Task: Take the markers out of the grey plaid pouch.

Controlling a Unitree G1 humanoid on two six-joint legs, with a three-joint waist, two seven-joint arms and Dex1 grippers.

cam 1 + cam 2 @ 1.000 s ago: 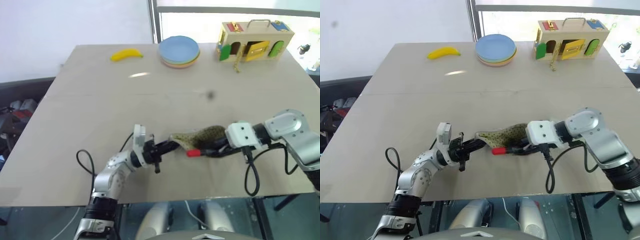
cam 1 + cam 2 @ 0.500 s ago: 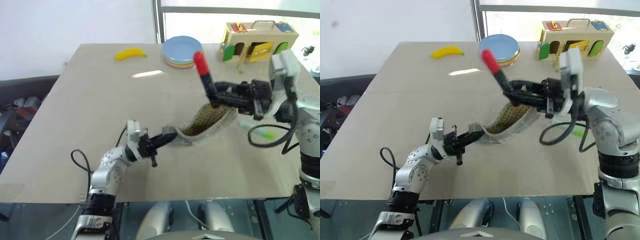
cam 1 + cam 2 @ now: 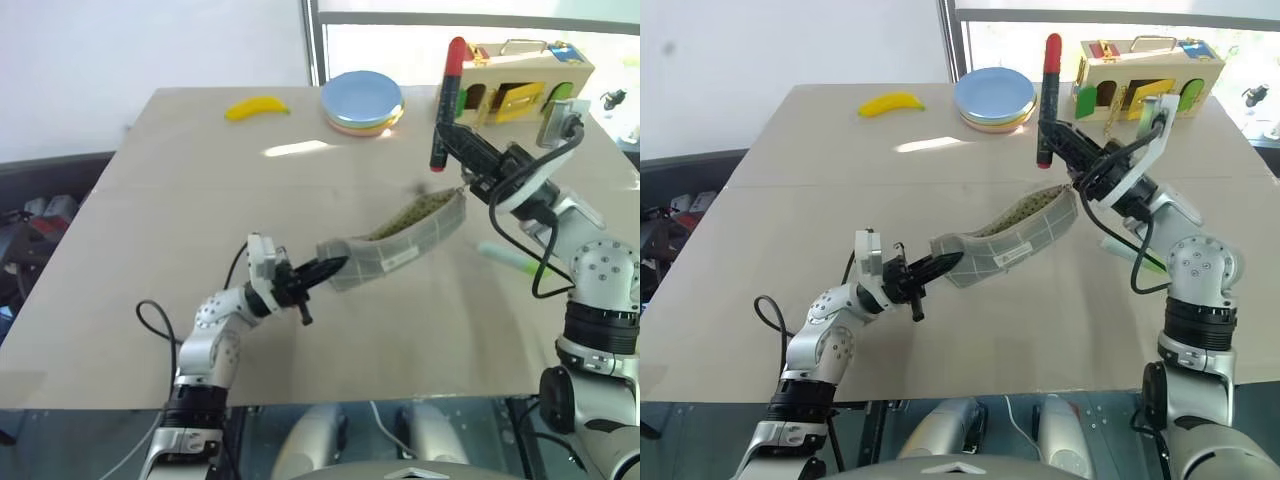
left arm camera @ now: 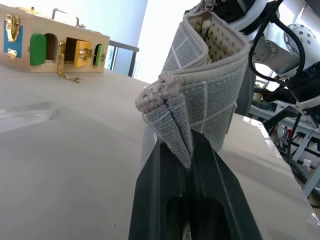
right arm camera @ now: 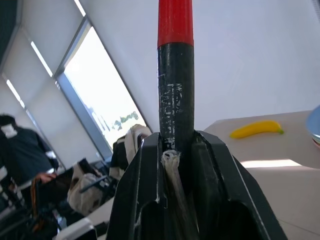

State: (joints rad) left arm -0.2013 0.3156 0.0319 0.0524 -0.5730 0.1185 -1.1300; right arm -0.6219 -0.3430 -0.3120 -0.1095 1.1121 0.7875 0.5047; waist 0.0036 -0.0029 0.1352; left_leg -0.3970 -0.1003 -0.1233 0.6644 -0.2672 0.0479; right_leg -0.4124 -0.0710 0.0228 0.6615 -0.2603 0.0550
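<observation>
From the head camera, the left gripper [image 3: 322,268] pinches one end of the grey plaid pouch [image 3: 395,244], which stretches up off the table [image 3: 180,190] toward the right arm, its dotted lining showing at the open mouth. The pinch anchors the pouch so its contents can slide free. The right gripper [image 3: 452,139] is clamped on the black marker with the red cap [image 3: 447,105], held upright above the pouch's far end and apparently clear of it. A pale green marker [image 3: 510,258] lies on the table beside the right arm, already out.

In the left wrist view, both fingers are closed on a folded corner of the pouch's fabric.

In the right wrist view, the fingers grip the marker's black barrel, and a strand of pale cord seems caught between them. That cord may explain why the pouch hangs lifted.
</observation>
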